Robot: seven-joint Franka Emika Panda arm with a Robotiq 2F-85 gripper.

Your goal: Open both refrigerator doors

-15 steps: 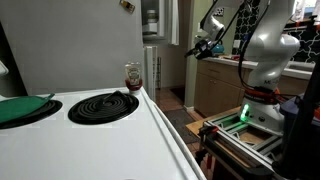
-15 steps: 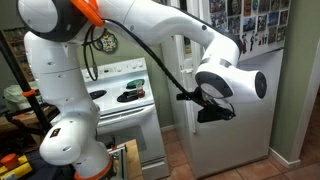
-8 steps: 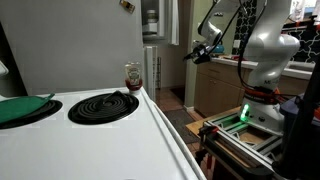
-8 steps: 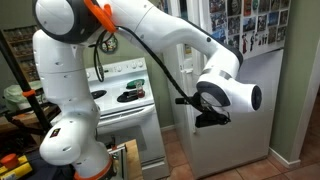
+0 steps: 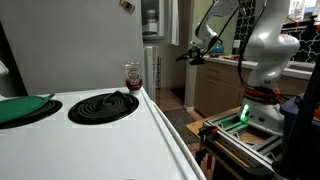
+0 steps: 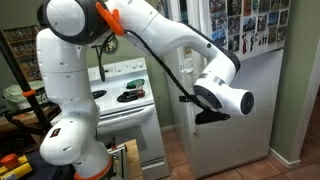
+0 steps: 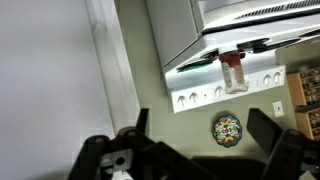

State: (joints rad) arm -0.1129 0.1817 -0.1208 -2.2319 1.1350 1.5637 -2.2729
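The tall grey fridge stands at the right in an exterior view. Its longer lower refrigerator door (image 6: pixel 250 125) is a plain grey panel. The shorter upper door (image 6: pixel 255 25) is covered with photos. A pale lining strip shows along their left edges. In an exterior view the pale door edge (image 5: pixel 152 62) shows past the fridge's side wall (image 5: pixel 80 45). My gripper (image 6: pixel 203 118) hangs in front of the lower door's left part, open and empty. It also shows in an exterior view (image 5: pixel 190 55) and the wrist view (image 7: pixel 205 135). A flat pale panel (image 7: pixel 50 70) fills the wrist view's left.
A white stove (image 6: pixel 125 95) with coil burners (image 5: pixel 103 105) stands beside the fridge. A small jar (image 5: pixel 132 76) sits at its front corner. The robot's base and metal frame (image 5: pixel 245 125) sit on a raised wooden stand. Wooden cabinets (image 5: pixel 215 85) are behind it. A decorative plate (image 7: pixel 227 128) shows in the wrist view.
My wrist has swung lower and further across the front of the lower door. The gripper has shifted toward the fridge. The doors look unchanged.
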